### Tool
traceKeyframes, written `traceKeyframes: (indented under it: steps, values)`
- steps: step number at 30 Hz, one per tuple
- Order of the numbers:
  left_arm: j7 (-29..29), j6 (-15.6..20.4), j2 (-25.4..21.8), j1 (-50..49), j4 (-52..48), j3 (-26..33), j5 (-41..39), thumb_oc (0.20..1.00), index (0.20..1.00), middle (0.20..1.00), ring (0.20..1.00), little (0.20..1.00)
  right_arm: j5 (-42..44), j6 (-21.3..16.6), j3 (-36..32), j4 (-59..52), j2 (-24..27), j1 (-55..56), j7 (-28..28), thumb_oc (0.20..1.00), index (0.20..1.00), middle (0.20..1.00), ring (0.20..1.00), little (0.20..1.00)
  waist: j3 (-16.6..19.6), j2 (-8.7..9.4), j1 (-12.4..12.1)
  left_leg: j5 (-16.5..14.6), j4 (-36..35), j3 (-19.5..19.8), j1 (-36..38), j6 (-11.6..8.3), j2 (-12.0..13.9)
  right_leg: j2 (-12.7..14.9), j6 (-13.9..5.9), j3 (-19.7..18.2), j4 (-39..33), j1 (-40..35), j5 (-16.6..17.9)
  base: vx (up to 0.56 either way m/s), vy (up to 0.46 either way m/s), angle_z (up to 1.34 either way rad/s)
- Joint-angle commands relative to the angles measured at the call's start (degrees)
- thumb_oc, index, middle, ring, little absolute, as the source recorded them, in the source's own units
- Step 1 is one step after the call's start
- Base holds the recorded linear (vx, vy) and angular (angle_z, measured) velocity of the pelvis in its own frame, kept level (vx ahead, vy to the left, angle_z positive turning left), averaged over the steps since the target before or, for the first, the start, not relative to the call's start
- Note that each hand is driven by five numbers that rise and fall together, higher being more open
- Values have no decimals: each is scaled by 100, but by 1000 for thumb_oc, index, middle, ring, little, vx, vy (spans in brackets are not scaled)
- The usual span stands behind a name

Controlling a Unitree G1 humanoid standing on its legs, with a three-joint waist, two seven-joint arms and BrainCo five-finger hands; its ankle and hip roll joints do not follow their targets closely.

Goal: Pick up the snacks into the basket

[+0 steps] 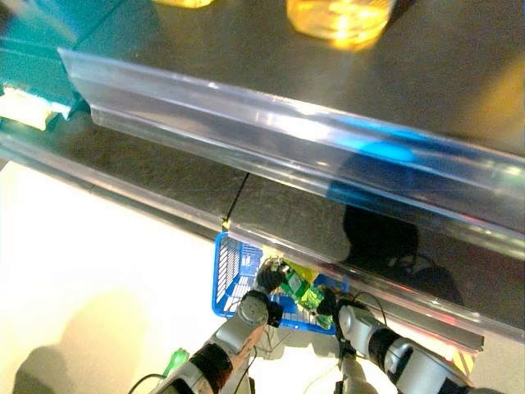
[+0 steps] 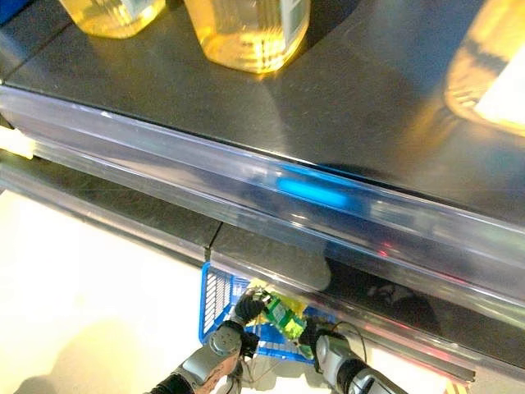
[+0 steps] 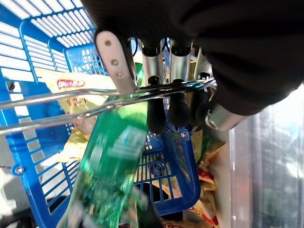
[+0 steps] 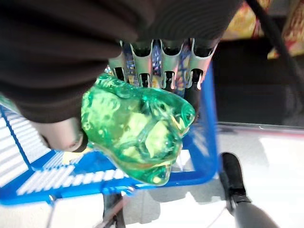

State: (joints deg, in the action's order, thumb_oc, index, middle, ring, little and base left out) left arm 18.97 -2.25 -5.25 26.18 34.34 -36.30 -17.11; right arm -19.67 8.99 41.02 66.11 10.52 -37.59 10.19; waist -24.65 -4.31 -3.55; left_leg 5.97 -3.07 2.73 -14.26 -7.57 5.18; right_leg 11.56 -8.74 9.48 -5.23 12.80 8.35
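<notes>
Below the shelf edge hangs a blue plastic basket [image 1: 232, 275] with wire handles [image 3: 57, 97]. My left hand [image 1: 269, 283] is shut on a handle, its fingers [image 3: 173, 109] curled over the wires. A yellow snack bag [image 3: 76, 90] lies inside the basket. My right hand [image 1: 330, 310] is shut on a green plastic bottle [image 4: 137, 128], its fingers [image 4: 164, 61] wrapped round one end. The bottle [image 1: 299, 289] slants over the basket's rim [image 4: 204, 142] between the two hands.
A dark glossy shelf with a clear plastic front rail [image 1: 287, 131] juts out above the basket, carrying bottles of yellow liquid [image 2: 254, 29]. More snack bags [image 3: 209, 190] lie on the lower shelf beside the basket. Pale floor [image 1: 82, 271] spreads to the left.
</notes>
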Motion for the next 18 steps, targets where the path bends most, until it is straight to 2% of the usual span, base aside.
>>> traceKeyframes:
  steps: [1, 6, 7, 8, 12, 18]
  values:
    - [11, 590, 469, 832, -1080, -431, -178, 200, 200, 200, 200, 200, 642, -262, -397, -96, -115, -1080, 823, 200, 200, 200, 200, 200, -168, -49, -160, 233, -57, -99, -353, 174, -376, 45, -82, -36, 212, 526, 65, -69, 27, 10]
    - [128, 630, 469, 1029, -1427, -402, -275, 200, 200, 200, 200, 200, 961, -373, -518, -136, -268, -1405, 1077, 200, 200, 200, 200, 200, -433, -116, -262, 301, 16, -40, -694, 162, -418, 79, -75, 38, 238, 782, 131, -66, 11, 10]
    - [131, 637, 457, 1059, -1524, -405, -273, 200, 200, 200, 200, 200, 949, -389, -505, -110, -302, -1485, 1094, 304, 304, 304, 304, 304, -500, -137, -287, 317, 32, -27, -776, 161, -429, 89, -76, 43, 253, 846, 139, -46, 32, 15]
    - [97, 664, 445, 1052, -1692, -390, -295, 200, 200, 200, 200, 200, 1036, -406, -514, -16, -362, -1458, 1054, 1000, 1000, 1000, 1000, 1000, -514, -159, -332, 338, 37, -9, -914, 155, -438, 100, -82, 74, 239, 952, 156, -24, 30, 17]
    - [120, 679, 486, 1039, -1791, -393, -298, 200, 200, 200, 200, 200, 997, -392, -485, 161, -512, -1363, 994, 1000, 1000, 1000, 1000, 1000, -514, -170, -370, 348, 49, 35, -1073, 163, -473, 112, -83, 94, 233, 1074, 167, -4, 34, 10]
    - [175, 654, 495, 918, -1492, -260, -364, 200, 200, 200, 200, 200, 1083, -439, -559, 253, -512, -893, 918, 1000, 1000, 1000, 1000, 1000, -514, -145, -348, 322, -26, 42, -881, 174, -493, 123, -87, 72, 206, 908, 142, 3, 22, 3]
